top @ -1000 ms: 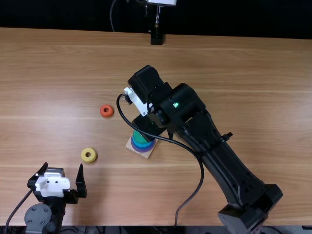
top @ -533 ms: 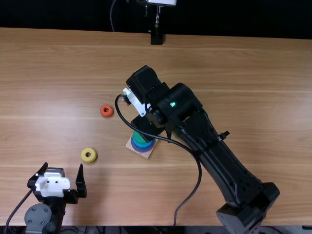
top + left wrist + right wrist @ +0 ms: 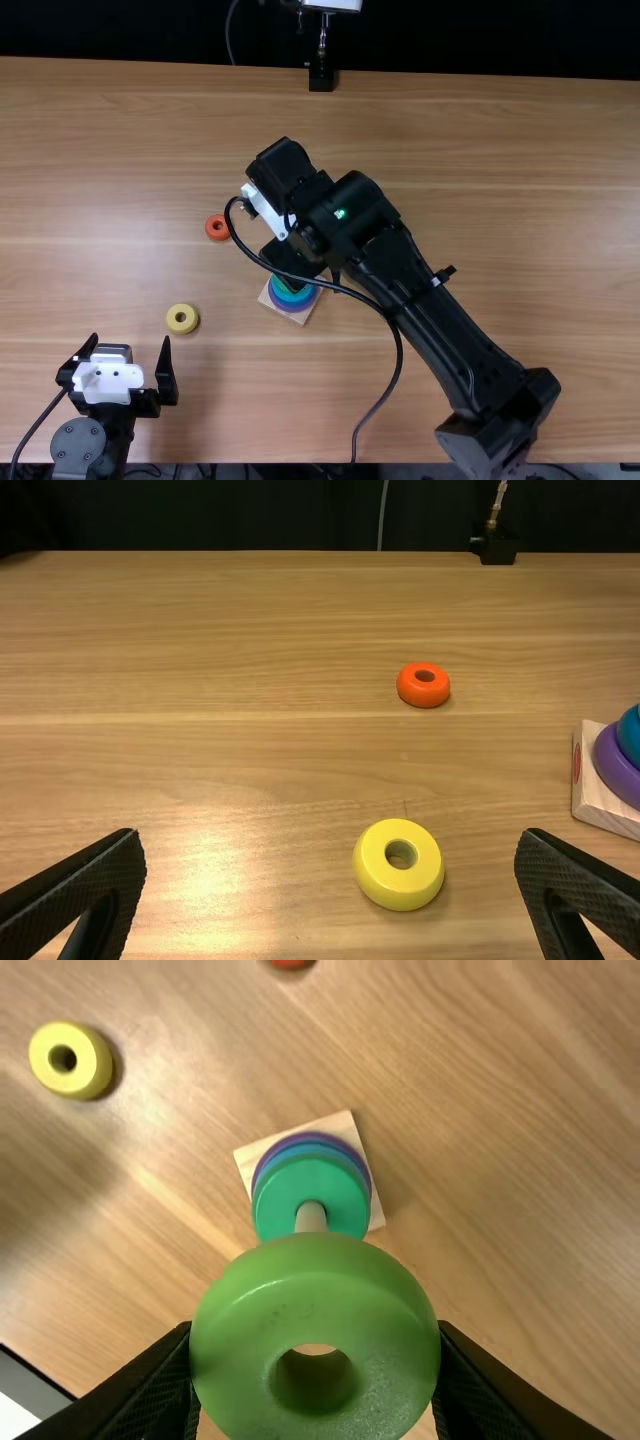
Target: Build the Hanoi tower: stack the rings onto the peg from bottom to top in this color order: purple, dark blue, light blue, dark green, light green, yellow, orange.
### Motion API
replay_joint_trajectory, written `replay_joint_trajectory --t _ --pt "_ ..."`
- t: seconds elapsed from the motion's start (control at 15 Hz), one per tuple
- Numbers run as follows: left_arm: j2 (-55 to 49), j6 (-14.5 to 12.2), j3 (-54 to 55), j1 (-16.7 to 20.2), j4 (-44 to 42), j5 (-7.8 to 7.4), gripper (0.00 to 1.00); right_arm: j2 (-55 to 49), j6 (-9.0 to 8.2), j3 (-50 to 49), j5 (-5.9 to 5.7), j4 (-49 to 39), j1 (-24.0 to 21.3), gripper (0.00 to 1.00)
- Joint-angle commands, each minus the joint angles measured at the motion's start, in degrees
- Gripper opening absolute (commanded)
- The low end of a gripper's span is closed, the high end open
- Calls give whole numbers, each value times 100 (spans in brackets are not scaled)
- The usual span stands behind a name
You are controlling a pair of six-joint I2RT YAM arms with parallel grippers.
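Right claw [image 3: 315,1345] pinches thick light green ring [image 3: 235,1340] above bench [image 3: 500,1210], near pale round peg [image 3: 311,1219]. Beneath claw, stacked: purple ring [image 3: 617,765], blue layer [image 3: 630,738], dark green ring [image 3: 285,1190]. Remaining: light green, then round yellow ring [image 3: 375,885] ahead of spread left claw [image 3: 330,838], small orange ring [image 3: 430,692] farther off.

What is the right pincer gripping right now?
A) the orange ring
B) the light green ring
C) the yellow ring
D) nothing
B: the light green ring sits clamped between the two fingers of the right pincer, while the yellow and orange rings lie on the table.
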State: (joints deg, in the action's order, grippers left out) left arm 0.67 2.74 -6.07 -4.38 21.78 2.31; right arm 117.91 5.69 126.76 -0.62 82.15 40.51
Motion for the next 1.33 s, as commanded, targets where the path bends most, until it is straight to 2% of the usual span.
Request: replay_joint_trajectory --t 0.0,1.0,1.07,1.13,1.27 --pt "-67 -84 607 60 480 -51 100 127 -31 174 41 -3 53 0" --pt "-67 -84 607 60 480 -51 100 452 -31 156 41 7 53 0" --pt "-67 -84 607 60 480 -51 100 452 -21 112 20 28 53 46" --pt "-67 -84 607 60 480 -51 100 444 -10 95 -1 81 62 100" --pt "-67 -84 607 60 480 -51 100 435 11 95 -22 28 45 100"
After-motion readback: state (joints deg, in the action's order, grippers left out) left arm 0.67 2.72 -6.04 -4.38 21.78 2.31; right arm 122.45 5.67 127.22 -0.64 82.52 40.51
